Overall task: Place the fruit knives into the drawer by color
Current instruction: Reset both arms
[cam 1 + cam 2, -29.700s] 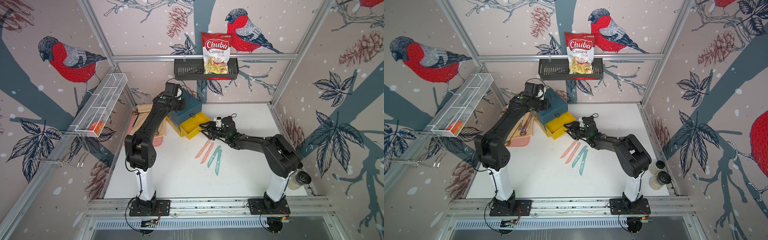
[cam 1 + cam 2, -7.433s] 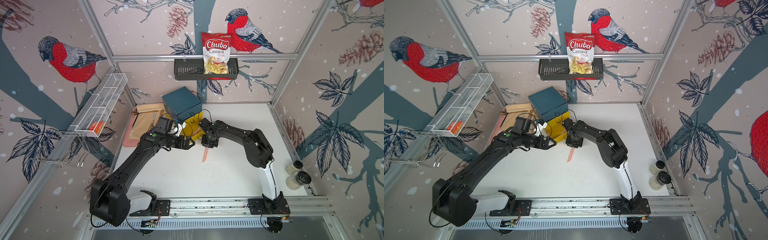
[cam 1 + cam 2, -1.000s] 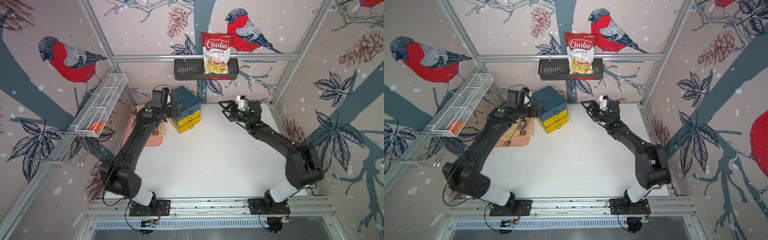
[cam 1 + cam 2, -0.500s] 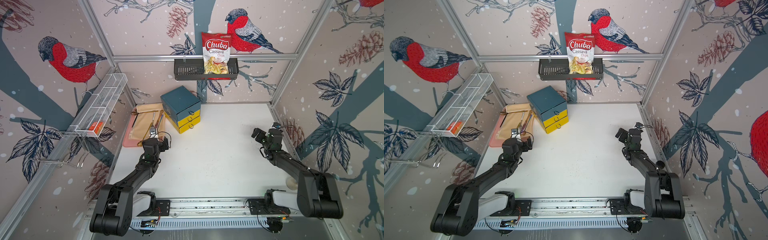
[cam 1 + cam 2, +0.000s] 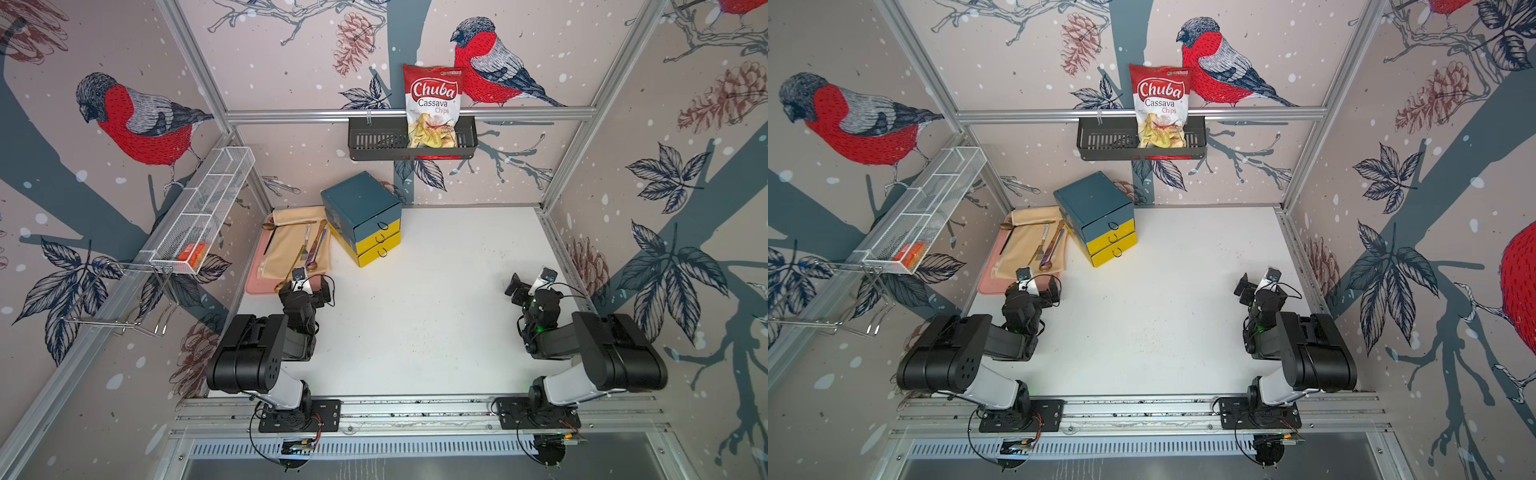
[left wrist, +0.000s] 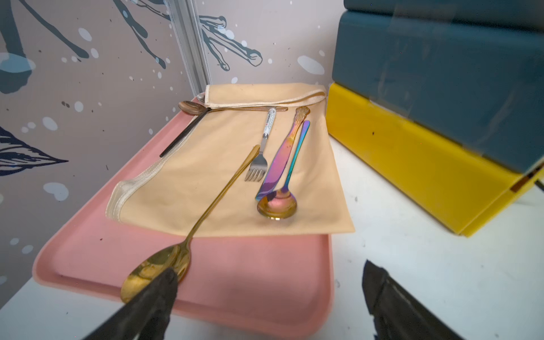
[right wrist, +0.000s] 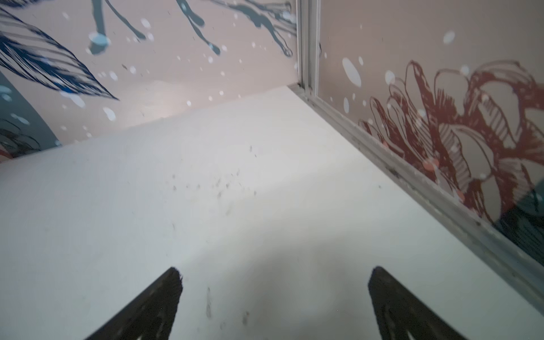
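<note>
The drawer (image 5: 360, 216) (image 5: 1095, 212) is a teal chest with two yellow lower drawers, and all three are pushed shut; it stands at the back left of the white table. No fruit knives show in any view. My left gripper (image 5: 322, 291) (image 5: 1051, 291) rests low near the front corner of the pink tray, open and empty. In the left wrist view its fingers (image 6: 159, 294) frame the tray corner, with the drawer (image 6: 426, 123) beyond. My right gripper (image 5: 515, 287) (image 7: 276, 270) is open and empty over bare table by the right wall.
A pink tray (image 5: 254, 283) (image 6: 88, 256) holds a beige cloth (image 6: 206, 176) with metal spoons, a fork and an iridescent knife. A black wall basket (image 5: 374, 143) carries a chips bag. A white wire shelf (image 5: 199, 212) juts from the left wall.
A second ago both grippers were up at the back, the left by the drawer chest. Both arms have since pulled back and folded low at the front. The grippers stayed open.
</note>
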`<act>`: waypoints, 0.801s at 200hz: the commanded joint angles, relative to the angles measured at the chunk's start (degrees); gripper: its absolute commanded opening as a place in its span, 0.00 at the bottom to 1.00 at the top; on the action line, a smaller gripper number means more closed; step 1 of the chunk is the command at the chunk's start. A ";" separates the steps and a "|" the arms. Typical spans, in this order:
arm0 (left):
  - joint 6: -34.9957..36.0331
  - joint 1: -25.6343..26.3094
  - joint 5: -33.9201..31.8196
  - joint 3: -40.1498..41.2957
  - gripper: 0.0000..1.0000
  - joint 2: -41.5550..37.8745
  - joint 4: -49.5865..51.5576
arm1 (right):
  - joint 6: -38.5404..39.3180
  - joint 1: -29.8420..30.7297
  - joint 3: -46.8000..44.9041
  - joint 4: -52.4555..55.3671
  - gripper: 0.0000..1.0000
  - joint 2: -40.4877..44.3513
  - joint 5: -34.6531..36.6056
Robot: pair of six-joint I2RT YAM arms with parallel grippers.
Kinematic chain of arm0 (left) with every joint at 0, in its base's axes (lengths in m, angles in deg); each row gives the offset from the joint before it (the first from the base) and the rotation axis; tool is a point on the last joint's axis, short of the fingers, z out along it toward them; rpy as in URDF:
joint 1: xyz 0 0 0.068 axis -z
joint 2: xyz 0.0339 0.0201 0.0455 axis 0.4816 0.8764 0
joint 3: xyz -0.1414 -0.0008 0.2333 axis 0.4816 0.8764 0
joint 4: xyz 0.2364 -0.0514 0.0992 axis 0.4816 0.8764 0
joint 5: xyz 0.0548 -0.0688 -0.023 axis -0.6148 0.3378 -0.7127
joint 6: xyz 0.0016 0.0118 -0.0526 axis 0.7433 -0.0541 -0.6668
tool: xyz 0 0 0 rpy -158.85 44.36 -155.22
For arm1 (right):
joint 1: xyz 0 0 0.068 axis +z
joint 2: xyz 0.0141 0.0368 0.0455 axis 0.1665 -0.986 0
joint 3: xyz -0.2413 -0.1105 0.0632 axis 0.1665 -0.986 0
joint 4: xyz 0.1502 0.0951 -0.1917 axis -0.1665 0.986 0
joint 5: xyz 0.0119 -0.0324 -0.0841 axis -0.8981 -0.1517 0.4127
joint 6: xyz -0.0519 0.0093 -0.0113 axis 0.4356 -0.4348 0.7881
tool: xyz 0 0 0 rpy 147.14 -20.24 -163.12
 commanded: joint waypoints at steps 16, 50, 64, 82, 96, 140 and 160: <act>-0.55 -0.02 0.03 -0.60 0.99 -0.40 -4.35 | 2.82 3.34 0.61 -12.76 1.00 -1.34 7.84; 1.82 0.45 3.78 1.33 0.99 1.16 -10.90 | 3.61 4.37 0.53 -14.75 1.00 -2.21 10.07; 2.47 0.69 4.49 0.13 0.99 1.37 -8.71 | 3.24 4.30 0.84 -13.15 1.00 -1.68 9.95; 2.38 0.89 4.39 -1.34 0.99 1.05 -5.78 | 3.39 4.30 0.61 -13.84 1.00 -1.85 9.97; 2.97 1.23 4.10 -0.58 0.99 1.53 -8.14 | 3.41 4.30 0.61 -13.93 1.00 -1.96 9.95; 2.97 1.23 4.09 -0.87 0.99 1.60 -7.25 | 3.33 4.30 0.69 -13.85 1.00 -1.83 9.99; 2.97 1.28 4.01 -0.84 0.99 1.61 -7.31 | 3.38 4.30 0.70 -13.87 1.00 -1.87 9.99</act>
